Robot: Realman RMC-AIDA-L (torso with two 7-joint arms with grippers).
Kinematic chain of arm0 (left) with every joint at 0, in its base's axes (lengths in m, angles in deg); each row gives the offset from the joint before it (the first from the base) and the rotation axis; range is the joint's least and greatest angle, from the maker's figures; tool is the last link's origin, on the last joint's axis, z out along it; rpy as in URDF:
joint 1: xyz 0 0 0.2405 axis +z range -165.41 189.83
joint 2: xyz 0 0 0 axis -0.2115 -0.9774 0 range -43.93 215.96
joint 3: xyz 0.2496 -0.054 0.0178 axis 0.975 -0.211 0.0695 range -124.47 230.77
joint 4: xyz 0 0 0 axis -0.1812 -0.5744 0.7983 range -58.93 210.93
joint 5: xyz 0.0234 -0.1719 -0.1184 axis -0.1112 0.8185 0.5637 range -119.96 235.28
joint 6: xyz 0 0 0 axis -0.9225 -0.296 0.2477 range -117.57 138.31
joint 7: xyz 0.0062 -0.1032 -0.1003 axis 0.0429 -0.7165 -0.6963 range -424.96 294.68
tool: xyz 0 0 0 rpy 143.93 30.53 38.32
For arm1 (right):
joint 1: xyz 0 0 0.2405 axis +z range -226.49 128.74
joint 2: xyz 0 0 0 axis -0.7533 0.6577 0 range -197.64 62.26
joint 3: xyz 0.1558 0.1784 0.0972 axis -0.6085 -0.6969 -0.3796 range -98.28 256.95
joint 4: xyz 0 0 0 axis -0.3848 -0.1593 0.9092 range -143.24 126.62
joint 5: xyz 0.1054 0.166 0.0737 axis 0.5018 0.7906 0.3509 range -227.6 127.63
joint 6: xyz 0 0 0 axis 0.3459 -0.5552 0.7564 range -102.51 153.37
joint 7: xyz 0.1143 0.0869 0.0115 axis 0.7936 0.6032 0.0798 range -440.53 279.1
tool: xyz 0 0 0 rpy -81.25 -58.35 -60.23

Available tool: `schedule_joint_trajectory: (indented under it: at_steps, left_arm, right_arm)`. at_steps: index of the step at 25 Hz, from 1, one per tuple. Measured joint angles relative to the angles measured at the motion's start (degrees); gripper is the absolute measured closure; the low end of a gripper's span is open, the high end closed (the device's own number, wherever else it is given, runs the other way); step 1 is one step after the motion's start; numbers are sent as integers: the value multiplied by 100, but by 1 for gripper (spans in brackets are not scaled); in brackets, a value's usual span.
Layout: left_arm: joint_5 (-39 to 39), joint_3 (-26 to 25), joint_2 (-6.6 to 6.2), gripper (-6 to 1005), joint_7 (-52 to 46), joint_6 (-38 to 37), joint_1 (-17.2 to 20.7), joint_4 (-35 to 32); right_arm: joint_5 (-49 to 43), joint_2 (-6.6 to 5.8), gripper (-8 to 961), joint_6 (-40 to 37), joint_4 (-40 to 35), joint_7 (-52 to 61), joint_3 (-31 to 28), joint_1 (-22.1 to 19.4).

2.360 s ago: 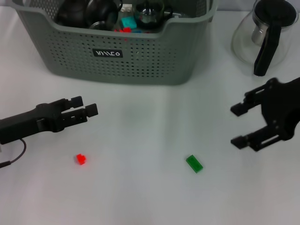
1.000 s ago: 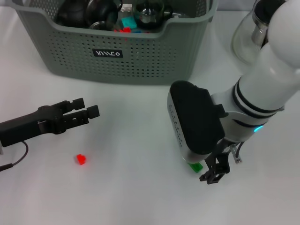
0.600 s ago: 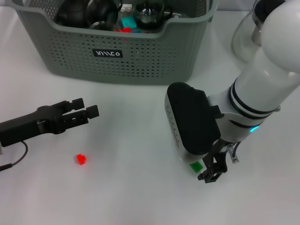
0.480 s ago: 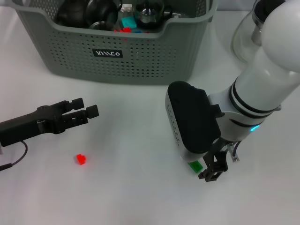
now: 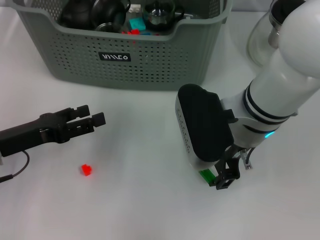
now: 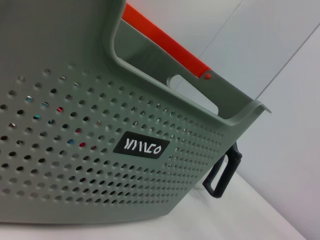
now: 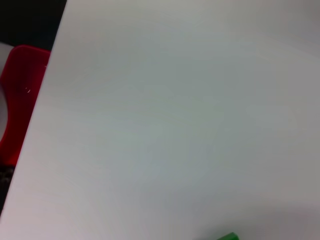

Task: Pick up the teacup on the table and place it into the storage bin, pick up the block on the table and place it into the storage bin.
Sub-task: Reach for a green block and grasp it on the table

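Observation:
The grey-green storage bin (image 5: 150, 60) stands at the back and fills the left wrist view (image 6: 100, 165). Dark and glass vessels and small coloured blocks lie inside it. No teacup shows on the table. A green block (image 5: 206, 175) lies at the front right, half hidden under my right gripper (image 5: 220, 178), which points down right against it. The right wrist view catches only a sliver of that block (image 7: 228, 236). A small red block (image 5: 86, 170) lies at the front left. My left gripper (image 5: 91, 114) hovers open and empty above and behind the red block.
A glass teapot (image 5: 282, 35) with a black handle stands at the back right, beside the bin; its handle (image 6: 222, 172) shows in the left wrist view. In the right wrist view a red object (image 7: 22, 100) sits beyond the table's edge.
My right arm has swung in from the right and come down over the green block. In the last second it shifted slightly and the block stayed where it was. The left arm stayed still.

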Motion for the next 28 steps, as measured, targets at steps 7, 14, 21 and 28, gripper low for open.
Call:
schedule_joint_trajectory:
  at_steps: [7, 14, 21, 28]
  left_arm:
    - [5, 0, 7, 228, -2, -1, 23, 0]
    - [5, 0, 9, 228, -2, 0, 30, 0]
    - [0, 0, 9, 229, -2, 0, 21, 0]
    - [9, 0, 11, 229, 10, -1, 52, 0]
  right_arm:
    - [-3, 5, 193, 191, 94, 42, 37, 13]
    - [-5, 9, 192, 403, 141, 165, 49, 32]
    - [-10, 12, 192, 740, 120, 291, 51, 51]
    - [-84, 8, 193, 975, 123, 555, 45, 93]
